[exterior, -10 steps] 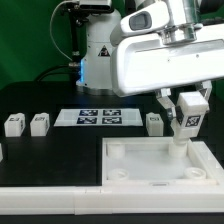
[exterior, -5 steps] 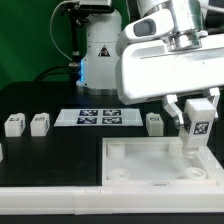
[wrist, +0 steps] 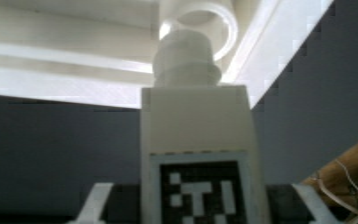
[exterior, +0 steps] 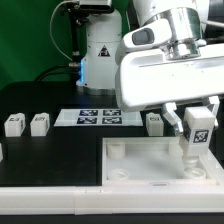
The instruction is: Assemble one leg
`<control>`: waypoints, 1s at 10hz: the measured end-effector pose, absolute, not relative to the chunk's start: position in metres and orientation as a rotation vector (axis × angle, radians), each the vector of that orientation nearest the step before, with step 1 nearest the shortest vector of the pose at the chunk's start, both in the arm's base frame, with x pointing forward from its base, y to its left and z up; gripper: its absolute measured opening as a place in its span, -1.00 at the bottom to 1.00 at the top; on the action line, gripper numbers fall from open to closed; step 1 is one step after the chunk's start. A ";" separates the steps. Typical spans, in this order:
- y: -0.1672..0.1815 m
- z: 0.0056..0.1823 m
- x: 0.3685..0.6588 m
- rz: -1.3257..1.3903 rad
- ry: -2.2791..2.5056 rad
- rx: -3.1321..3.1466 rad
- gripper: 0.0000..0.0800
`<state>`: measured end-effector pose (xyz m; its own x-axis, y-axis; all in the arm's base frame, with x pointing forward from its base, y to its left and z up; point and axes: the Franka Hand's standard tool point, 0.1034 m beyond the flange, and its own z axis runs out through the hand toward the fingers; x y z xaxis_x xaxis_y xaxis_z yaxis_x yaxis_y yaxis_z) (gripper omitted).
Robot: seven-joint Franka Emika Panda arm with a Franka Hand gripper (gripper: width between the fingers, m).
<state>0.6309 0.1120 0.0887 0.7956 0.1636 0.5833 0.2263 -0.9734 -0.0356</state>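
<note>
One leg (exterior: 198, 138): upright over panel (exterior: 130, 172) corner, near table's (exterior: 60, 150) front edge.
Gripper (exterior: 196, 122): clamped on that leg.
Loose legs (exterior: 40, 123): three, mid-table, flanking marker board (exterior: 98, 118).

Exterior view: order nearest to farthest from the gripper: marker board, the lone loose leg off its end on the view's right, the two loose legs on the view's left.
1. Lone leg, exterior view's right, beside the gripper holding another leg.
2. Marker board, middle of the row.
3. Inner left leg.
4. Outer left leg, farthest left.
</note>
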 end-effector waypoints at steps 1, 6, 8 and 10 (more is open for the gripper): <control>0.112 0.085 0.631 -0.915 -0.312 -2.879 -0.27; 0.118 0.077 0.628 -0.900 -0.320 -2.878 -0.27; 0.118 0.072 0.627 -0.908 -0.316 -2.877 -0.27; 0.115 0.066 0.624 -0.926 -0.314 -2.877 -0.27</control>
<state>0.6243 0.1154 0.0662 0.7934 0.1641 0.5862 0.2267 -0.9734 -0.0343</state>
